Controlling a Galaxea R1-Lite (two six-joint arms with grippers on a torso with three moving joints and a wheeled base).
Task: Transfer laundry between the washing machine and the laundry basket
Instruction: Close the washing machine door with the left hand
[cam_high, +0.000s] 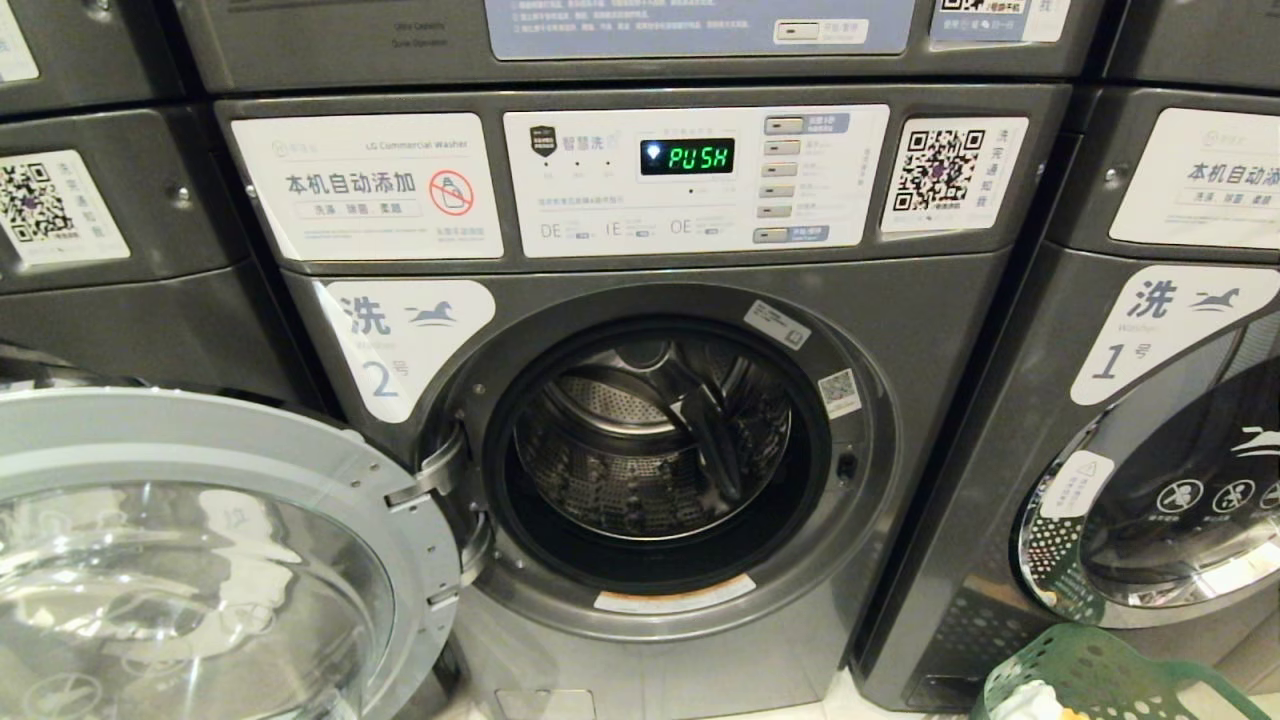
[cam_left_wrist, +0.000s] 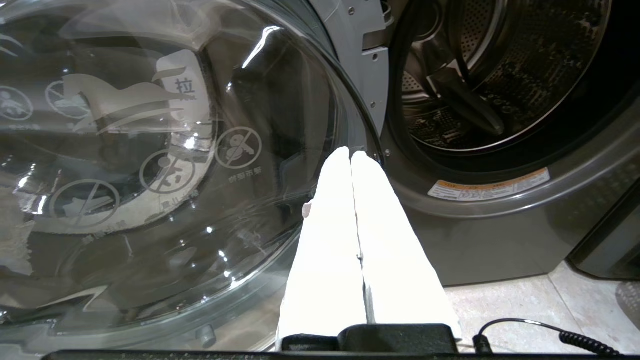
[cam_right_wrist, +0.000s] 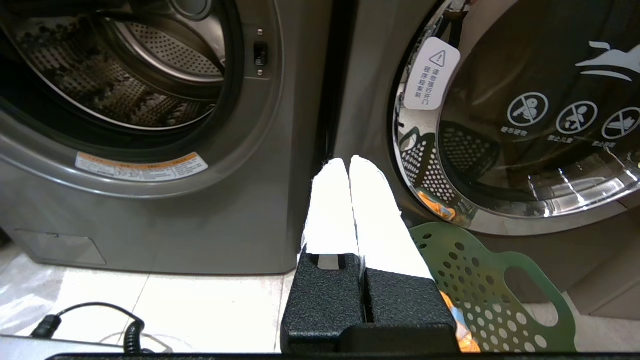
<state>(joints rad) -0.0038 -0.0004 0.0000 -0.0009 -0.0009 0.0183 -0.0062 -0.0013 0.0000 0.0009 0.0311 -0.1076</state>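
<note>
Washing machine: number 2, its door swung fully open on the robot's left; the drum showed no laundry.
Laundry basket: green, on the floor at the lower right, before the neighbour machine; laundry in it was hardly visible.
Left gripper: fingers pressed together, holding nothing, just beside the open door.
Right gripper: also closed and empty, above the basket rim.
Risk: the left arm could knock the glass door if it swung out; the right could catch the basket rim and tip it.

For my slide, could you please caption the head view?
Grey front-loading washing machine with round glass door swung open, drum empty; green perforated plastic laundry basket lower right.
</note>
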